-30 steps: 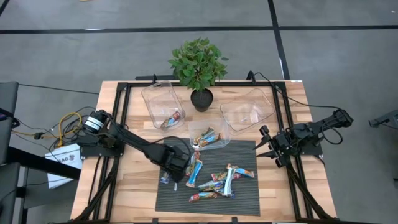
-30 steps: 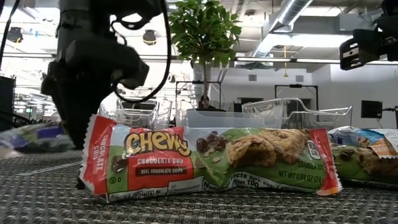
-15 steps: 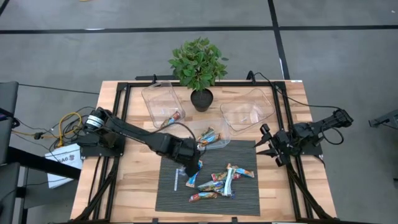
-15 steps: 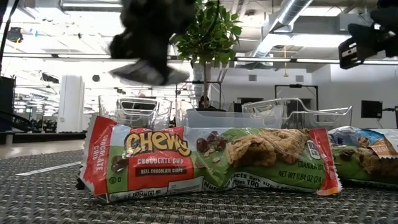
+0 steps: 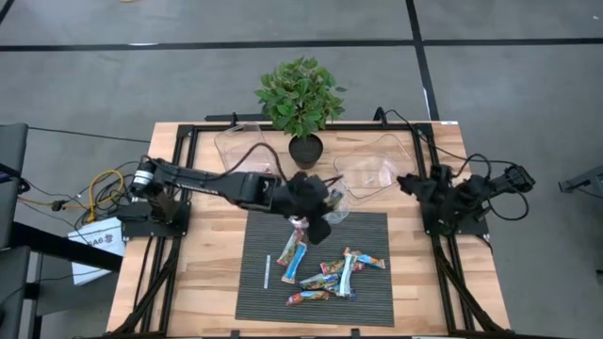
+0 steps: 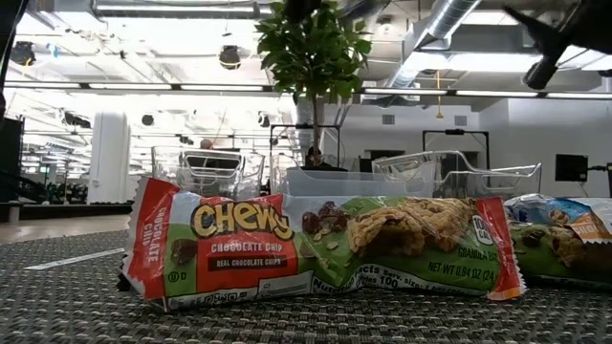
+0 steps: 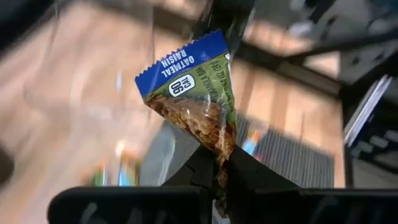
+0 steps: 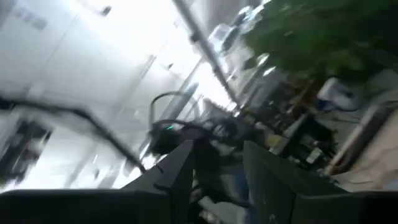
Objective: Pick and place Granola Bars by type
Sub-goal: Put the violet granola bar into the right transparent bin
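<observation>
a: from the high view, where is the left gripper (image 5: 311,218)?

b: stretched across the surface (image 5: 207,282) to the middle, over the far edge of the dark mat (image 5: 367,235), beside a clear tub (image 5: 332,209). the other granola bars (image 5: 325,273) lie in a loose heap on the mat, a thin white stick (image 5: 267,272) beside them. the right gripper (image 5: 412,184) waits at the right edge near another clear bin (image 5: 377,162); whether it is released or clenched i cannot tell.

a: any writing in the low view?

b: the nearest bar (image 6: 320,248) reads "chewy", "chocolate chip", "real chocolate chips". it lies flat on the mat, the potted plant (image 6: 314,57) behind it.

a: and the left wrist view?

b: the jaws are clenched on one end of an oatmeal raisin bar (image 7: 196,93), blue-topped wrapper printed "oatmeal raisin", sticking up from the fingertips (image 7: 205,171).

a: right wrist view?

b: its own fingers (image 8: 180,171) against the room and the green plant; it points off the surface.
</observation>
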You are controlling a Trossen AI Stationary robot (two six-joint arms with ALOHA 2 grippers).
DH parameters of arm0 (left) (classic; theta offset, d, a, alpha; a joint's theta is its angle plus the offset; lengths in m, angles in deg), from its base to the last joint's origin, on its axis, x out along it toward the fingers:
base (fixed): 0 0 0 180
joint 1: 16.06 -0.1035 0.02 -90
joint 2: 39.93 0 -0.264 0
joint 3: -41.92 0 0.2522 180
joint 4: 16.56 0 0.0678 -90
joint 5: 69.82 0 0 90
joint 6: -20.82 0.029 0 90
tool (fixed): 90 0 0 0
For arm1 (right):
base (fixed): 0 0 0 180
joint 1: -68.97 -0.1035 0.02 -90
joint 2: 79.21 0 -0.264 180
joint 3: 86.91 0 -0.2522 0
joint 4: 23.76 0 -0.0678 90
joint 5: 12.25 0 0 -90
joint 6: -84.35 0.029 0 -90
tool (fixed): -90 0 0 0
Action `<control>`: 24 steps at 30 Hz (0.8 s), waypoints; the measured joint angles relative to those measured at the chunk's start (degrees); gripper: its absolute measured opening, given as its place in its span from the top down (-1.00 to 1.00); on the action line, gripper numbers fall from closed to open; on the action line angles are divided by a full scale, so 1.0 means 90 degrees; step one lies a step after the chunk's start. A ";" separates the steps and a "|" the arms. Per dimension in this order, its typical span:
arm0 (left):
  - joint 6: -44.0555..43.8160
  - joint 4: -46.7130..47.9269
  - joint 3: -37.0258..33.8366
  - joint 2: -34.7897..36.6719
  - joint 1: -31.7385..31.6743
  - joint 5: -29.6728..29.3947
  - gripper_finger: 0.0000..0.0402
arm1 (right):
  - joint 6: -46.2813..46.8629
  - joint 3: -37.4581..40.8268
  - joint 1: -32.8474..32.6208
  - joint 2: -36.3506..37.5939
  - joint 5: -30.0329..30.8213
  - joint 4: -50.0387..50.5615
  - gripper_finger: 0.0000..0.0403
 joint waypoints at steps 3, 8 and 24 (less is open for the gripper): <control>0.0328 -0.0849 0.0065 0.0002 -0.0138 0.0104 0.97 | 0.0381 0.0000 0.0002 -0.0070 0.0373 0.0089 0.34; 0.0364 -0.1942 0.0065 0.0002 -0.0384 0.0577 0.95 | 0.0899 -0.0077 -0.0005 -0.0565 0.0117 0.0298 0.30; 0.0144 -0.2577 0.0063 0.0002 -0.0916 0.1240 0.94 | -0.0155 -0.1712 0.0140 -0.3672 -0.0182 0.0293 -0.26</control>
